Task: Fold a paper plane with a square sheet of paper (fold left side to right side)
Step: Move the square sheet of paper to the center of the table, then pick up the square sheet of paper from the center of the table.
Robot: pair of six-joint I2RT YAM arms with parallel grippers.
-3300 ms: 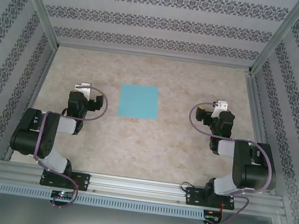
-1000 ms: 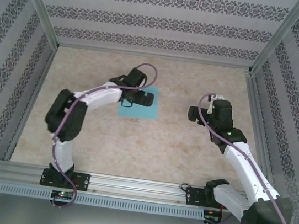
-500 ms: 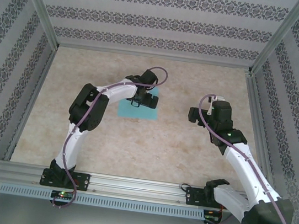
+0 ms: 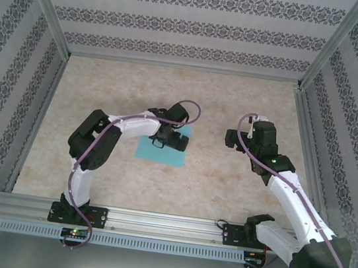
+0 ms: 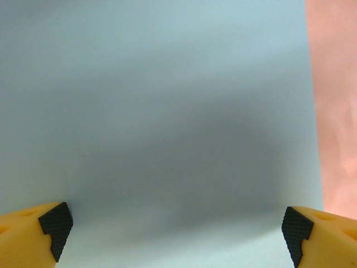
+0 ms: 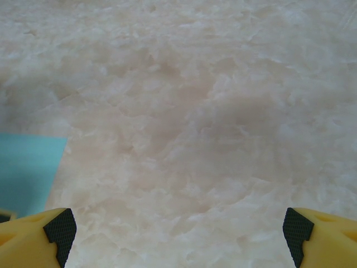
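**Ana:** What does the square sheet of paper [image 4: 156,153] look like?

**Ben:** It is light blue-green, flat and smooth. I can see no crease in it. It lies near the middle of the worktop [image 4: 119,85], turned a little so its edges are not straight.

**Ana:** And the hands?

**Ben:** The left hand [image 4: 165,139] is right over the sheet. Its fingers are spread wide and it holds nothing. It presses on the paper. The right hand [image 4: 233,139] hangs at 3 o'clock from the sheet, apart from it. It is wide open too, and empty.

**Ana:** What changed?

**Ben:** A few seconds ago the sheet lay straight, farther toward 12 o'clock. Now it has slid toward 6 o'clock and turned a bit. The left hand came that way too. The right hand has moved only a little in the last second.
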